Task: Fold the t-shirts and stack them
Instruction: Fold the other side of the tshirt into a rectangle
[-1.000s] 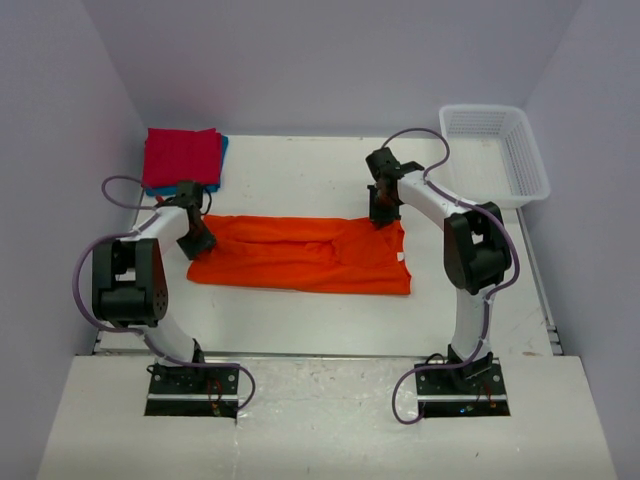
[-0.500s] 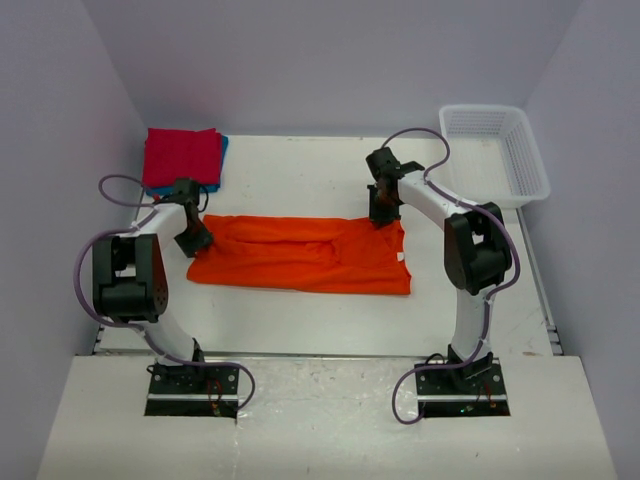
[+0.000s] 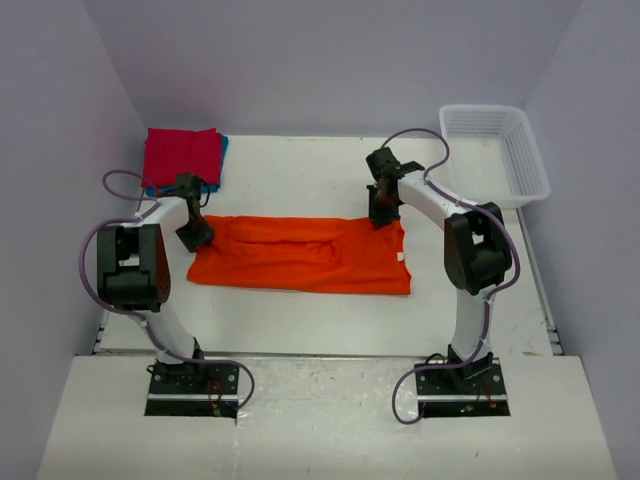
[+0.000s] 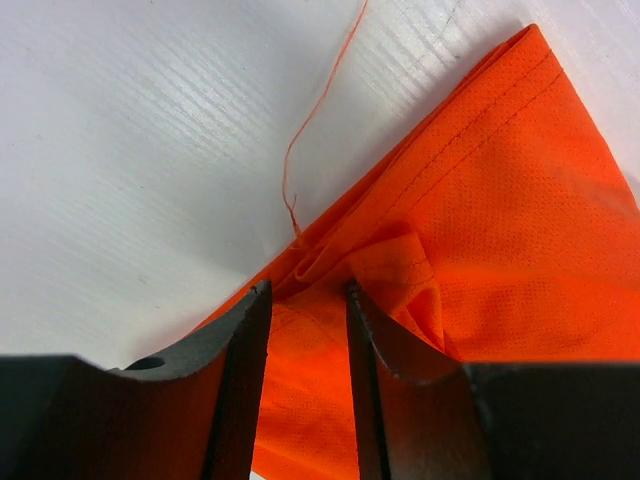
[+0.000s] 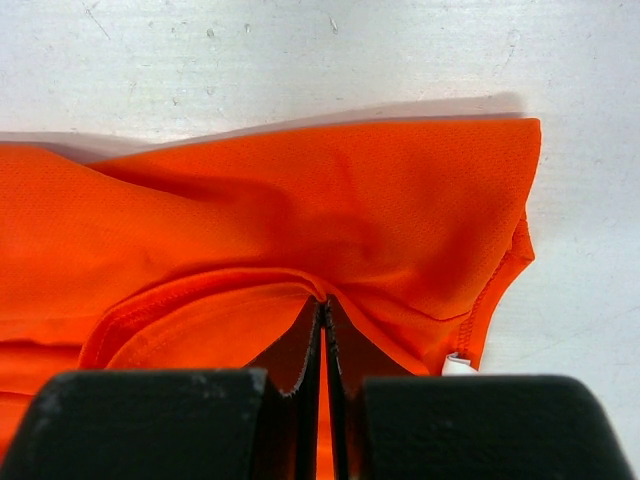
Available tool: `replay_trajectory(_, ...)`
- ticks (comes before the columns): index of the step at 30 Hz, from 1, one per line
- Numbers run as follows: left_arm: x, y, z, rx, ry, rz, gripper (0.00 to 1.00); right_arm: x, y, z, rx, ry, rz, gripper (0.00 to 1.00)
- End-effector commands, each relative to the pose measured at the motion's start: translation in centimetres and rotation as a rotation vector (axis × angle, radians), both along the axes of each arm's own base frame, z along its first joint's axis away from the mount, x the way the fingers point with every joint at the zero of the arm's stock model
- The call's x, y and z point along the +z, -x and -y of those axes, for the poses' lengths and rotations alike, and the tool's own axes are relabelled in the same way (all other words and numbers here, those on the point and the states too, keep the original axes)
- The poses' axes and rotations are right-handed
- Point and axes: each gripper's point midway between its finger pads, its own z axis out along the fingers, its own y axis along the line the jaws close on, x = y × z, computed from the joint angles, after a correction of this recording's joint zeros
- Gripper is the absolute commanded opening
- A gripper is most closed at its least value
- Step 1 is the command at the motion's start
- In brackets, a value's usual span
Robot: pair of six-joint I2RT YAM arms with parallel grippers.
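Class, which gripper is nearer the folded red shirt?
Left. The left gripper is just in front of the red shirt; the right gripper is well to its right, pinching the orange shirt.

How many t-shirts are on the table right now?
3. The orange tee lies stretched out in the middle. The red tee sits folded in the far-left corner, on top of the blue tee, which shows only an edge. Another could be hidden under that stack.
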Motion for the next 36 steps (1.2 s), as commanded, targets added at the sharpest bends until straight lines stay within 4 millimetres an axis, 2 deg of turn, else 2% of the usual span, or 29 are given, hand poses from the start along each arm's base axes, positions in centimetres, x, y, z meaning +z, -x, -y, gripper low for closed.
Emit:
replay_trajectory(1,0.5,-0.9,-0.1,0.003,0.007,0.031,0.37,2.4,-0.7,0.0,0.005,-0.024,0.065,0.00)
replay_trajectory(3,0.3,-0.7,-0.1,0.002,0.005,0.028,0.36,2.2,-0.6,0.0,0.007,-0.025,0.060,0.00)
replay_trajectory(9,0.2,-0.7,-0.2,0.004,0.004,0.028,0.25,1.9,-0.7,0.0,0.001,-0.024,0.054,0.00)
replay_trajectory(10,0.3,-0.6,-0.2,0.005,0.002,0.028,0.21,1.9,-0.8,0.1,0.000,-0.020,0.057,0.00)
replay_trajectory(15,1.2,-0.4,-0.2,0.004,0.000,0.046,0.15,1.9,-0.9,0.2,-0.007,-0.018,0.056,0.00)
replay_trajectory(23,3.0,0.8,0.0,-0.004,0.002,0.079,0.13,1.8,-1.1,0.2,-0.010,-0.020,0.050,0.00)
replay_trajectory(25,3.1,0.9,0.1,-0.010,0.006,0.081,0.01,1.7,-1.1,0.3,-0.014,-0.021,0.045,0.00)
replay_trajectory(31,3.7,1.6,0.3,-0.006,0.012,0.095,0.00,2.2,-1.0,0.7,-0.036,-0.004,0.062,0.00)
replay_trajectory(36,5.1,2.7,0.4,0.000,0.018,0.125,0.00,4.1,-0.7,1.4,-0.066,0.001,0.114,0.00)
